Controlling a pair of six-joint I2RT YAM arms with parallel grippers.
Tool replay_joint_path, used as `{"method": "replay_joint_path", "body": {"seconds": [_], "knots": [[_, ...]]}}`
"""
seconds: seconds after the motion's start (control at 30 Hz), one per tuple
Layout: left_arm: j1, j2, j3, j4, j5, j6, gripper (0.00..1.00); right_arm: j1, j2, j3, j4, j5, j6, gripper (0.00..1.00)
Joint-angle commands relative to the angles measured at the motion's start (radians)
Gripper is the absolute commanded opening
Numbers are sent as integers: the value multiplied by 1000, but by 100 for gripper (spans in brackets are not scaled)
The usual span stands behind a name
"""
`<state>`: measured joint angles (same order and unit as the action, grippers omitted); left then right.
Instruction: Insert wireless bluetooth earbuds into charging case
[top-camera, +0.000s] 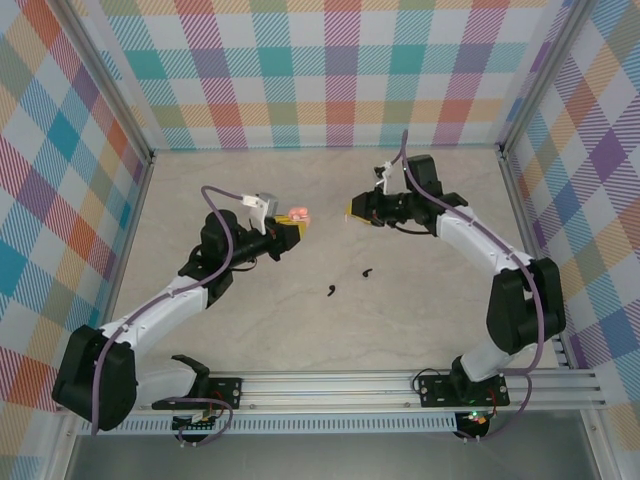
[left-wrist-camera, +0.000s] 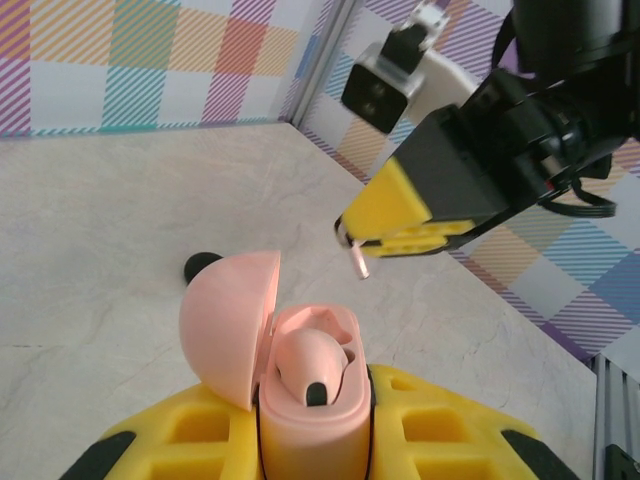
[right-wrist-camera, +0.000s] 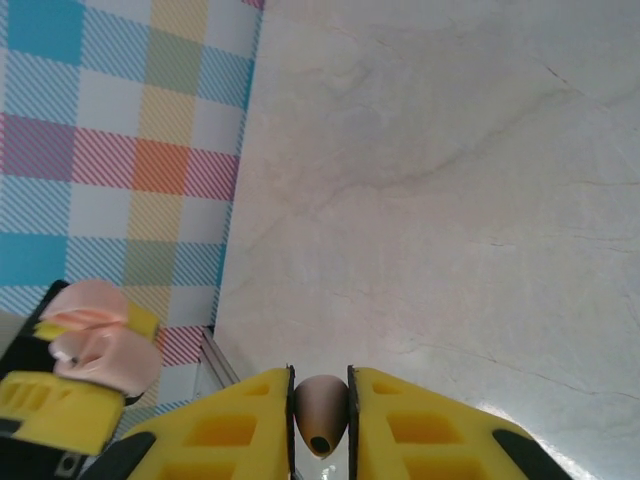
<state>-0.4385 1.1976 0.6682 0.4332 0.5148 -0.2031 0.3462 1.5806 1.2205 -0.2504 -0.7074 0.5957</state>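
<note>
My left gripper (top-camera: 288, 230) is shut on a pink charging case (left-wrist-camera: 315, 420), held upright with its lid (left-wrist-camera: 228, 325) swung open to the left. One pale pink earbud (left-wrist-camera: 312, 362) sits in the case's left well; the well beside it is empty. Just above and right of the case, the right gripper (left-wrist-camera: 385, 232) is shut on another pale pink earbud (right-wrist-camera: 321, 410), whose stem (left-wrist-camera: 358, 262) pokes down from the yellow fingers (right-wrist-camera: 420, 430). Two black earbuds (top-camera: 331, 291) (top-camera: 367, 271) lie on the table between the arms. The right wrist view shows the open case (right-wrist-camera: 95, 335) at lower left.
A small black object (left-wrist-camera: 203, 266) lies on the table behind the case lid. The beige table (top-camera: 330, 330) is ringed by checked walls (top-camera: 330, 70), with a metal rail (top-camera: 400, 385) along the near edge.
</note>
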Motion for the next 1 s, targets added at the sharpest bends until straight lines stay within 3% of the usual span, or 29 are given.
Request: {"method": "replay_joint_path", "body": {"seconds": [0.0, 0.2, 0.43, 0.73, 0.97], "knots": [[-9, 19, -15, 120, 23, -32, 15, -6, -57, -7, 56, -54, 10, 21], [-26, 46, -15, 191, 57, -36, 15, -6, -112, -21, 108, -98, 19, 22], [-40, 99, -36, 384, 107, -79, 16, -2, -191, -39, 170, -105, 22, 22], [-84, 114, -65, 513, 93, -24, 15, 62, -265, -32, 180, -23, -33, 23], [-103, 118, -59, 521, 88, -10, 14, 118, -263, -12, 197, 17, -41, 23]]}}
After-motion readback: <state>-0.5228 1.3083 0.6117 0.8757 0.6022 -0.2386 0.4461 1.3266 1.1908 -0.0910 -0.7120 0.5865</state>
